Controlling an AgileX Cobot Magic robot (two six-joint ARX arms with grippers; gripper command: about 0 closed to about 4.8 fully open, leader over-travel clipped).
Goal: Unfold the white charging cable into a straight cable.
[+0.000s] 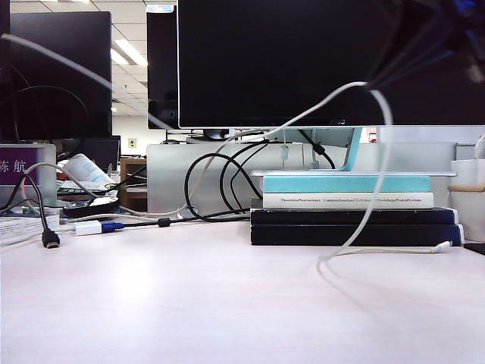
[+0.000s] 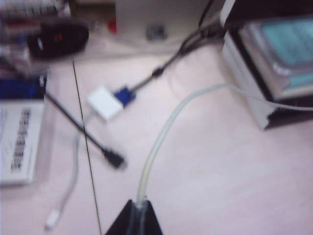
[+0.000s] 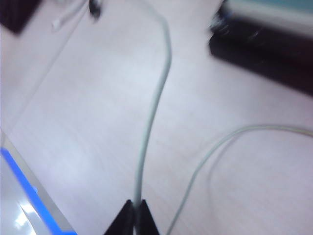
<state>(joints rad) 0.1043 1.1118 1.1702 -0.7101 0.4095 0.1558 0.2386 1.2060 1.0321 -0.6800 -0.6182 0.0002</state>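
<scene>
The white charging cable (image 1: 386, 251) sags in the air from the upper left of the exterior view across to my right gripper (image 1: 377, 82), a dark blur at the top right. From there it drops to the table and ends in a plug (image 1: 442, 247) by the books. In the left wrist view my left gripper (image 2: 139, 203) is shut on the cable (image 2: 162, 131). My right gripper (image 3: 136, 203) is shut on the cable (image 3: 150, 122), and a second strand (image 3: 234, 134) curves beside it. A white plug (image 2: 51, 218) on a thin cord lies on the table. The left gripper is outside the exterior view.
A stack of books (image 1: 348, 216) stands at the right under a large monitor (image 1: 326, 61). A white adapter with a blue plug (image 1: 89, 227) and a black plug (image 1: 50, 240) lie at the left, with black cables (image 1: 220, 182) looping behind. A blue-edged object (image 3: 24, 176) sits left of the right gripper in the right wrist view.
</scene>
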